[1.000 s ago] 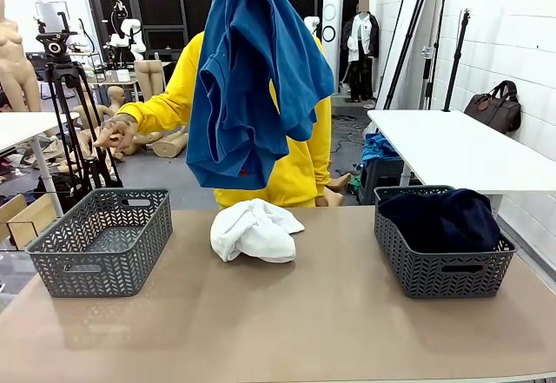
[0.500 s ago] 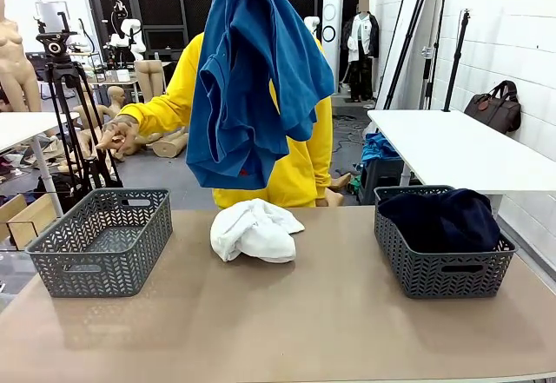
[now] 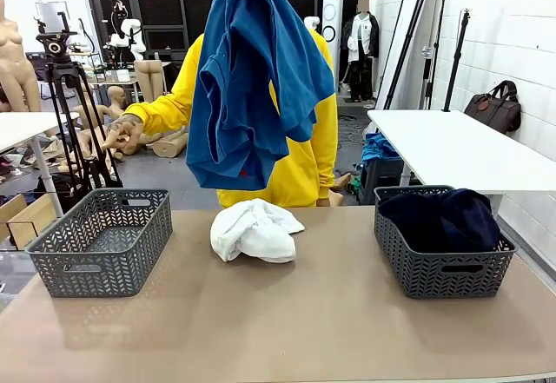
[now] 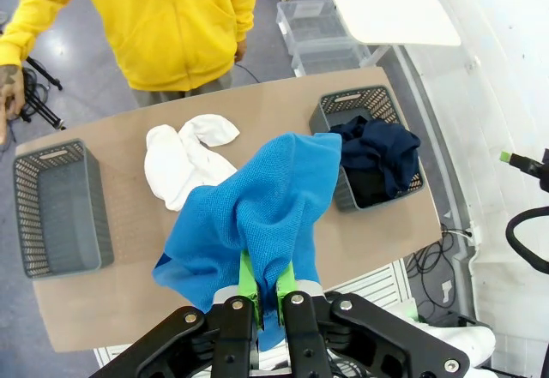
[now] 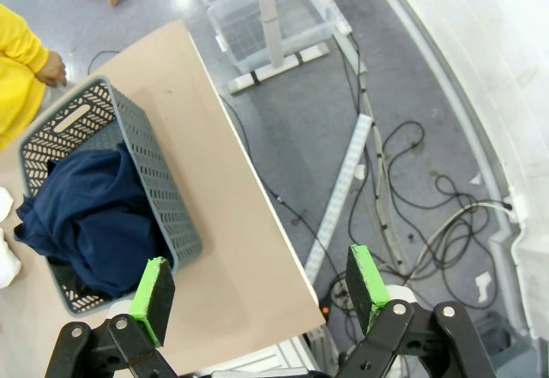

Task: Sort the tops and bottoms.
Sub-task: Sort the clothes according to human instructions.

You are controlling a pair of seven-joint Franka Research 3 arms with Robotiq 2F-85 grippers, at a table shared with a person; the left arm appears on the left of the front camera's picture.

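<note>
Pinches the bright blue cloth garment (image 3: 252, 79) high over the brown table (image 3: 330, 313) in the closed left gripper (image 4: 267, 279), with the right gripper (image 5: 262, 288) wide open and empty; could slip loose, or snag and trail over the rim of the grey plastic lattice basket (image 3: 87, 244) on lowering.

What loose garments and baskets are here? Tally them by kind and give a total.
Garments: 3 (blue garment, white garment, navy garment)
Baskets: 2 (left basket, right basket)
Total: 5
</note>
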